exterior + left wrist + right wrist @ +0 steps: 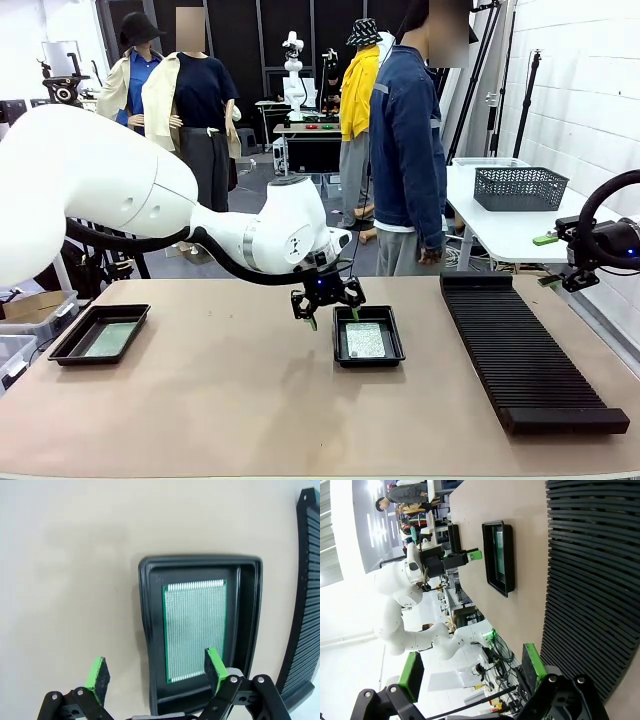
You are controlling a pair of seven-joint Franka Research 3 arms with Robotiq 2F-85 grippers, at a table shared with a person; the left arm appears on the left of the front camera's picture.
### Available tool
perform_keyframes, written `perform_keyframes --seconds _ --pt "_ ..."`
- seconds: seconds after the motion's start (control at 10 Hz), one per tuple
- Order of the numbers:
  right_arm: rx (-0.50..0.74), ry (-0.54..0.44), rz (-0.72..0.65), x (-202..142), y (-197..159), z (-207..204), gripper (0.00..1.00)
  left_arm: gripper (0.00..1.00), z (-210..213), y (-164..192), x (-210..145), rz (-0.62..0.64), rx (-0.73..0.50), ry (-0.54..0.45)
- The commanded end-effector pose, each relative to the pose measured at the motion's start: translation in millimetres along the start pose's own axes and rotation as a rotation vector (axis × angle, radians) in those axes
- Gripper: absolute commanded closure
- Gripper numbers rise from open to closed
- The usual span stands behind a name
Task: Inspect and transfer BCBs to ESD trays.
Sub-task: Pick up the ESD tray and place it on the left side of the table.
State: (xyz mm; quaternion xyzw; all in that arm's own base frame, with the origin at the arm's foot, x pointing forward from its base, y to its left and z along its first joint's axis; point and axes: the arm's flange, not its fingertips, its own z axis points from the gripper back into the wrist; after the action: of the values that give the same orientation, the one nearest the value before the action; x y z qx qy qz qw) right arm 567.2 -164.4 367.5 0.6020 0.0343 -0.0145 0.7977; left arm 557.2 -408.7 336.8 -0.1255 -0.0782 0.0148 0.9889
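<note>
A green BCB [195, 630] lies flat on the floor of the middle ESD tray [250, 605], its long edges parallel to the tray's walls. The left gripper [157, 672] hovers just above the tray's near end with its fingers spread wide and holding nothing: one finger [214, 667] hangs over the board's near corner, the other finger [98, 677] over bare desk [220, 400] outside the tray's rim. This board looks about to be grasped, so the transfer of this one seems unfinished. A second ESD tray [70, 345], well off to the side away from the rack, seems to hold another greenish board [108, 338], though it is too small to be sure. The right gripper [470, 672] waits above the long ribbed rack's [530, 350] far end, its fingers also wide apart and empty. The next move probably calls for bringing the left fingers to the board and closing them on it without nudging the tray.
</note>
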Motion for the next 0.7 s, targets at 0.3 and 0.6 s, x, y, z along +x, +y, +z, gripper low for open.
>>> perform_keyframes --seconds 0.3,0.6 --pt "-0.002 -0.004 -0.001 -2.6 1.7 -2.2 0.0 0.0 -12.0 1.9 2.2 0.023 0.029 -0.052" --pt "-0.002 -0.004 -0.001 -2.6 1.7 -2.2 0.0 0.06 -12.0 -0.3 1.9 0.006 0.022 -0.019"
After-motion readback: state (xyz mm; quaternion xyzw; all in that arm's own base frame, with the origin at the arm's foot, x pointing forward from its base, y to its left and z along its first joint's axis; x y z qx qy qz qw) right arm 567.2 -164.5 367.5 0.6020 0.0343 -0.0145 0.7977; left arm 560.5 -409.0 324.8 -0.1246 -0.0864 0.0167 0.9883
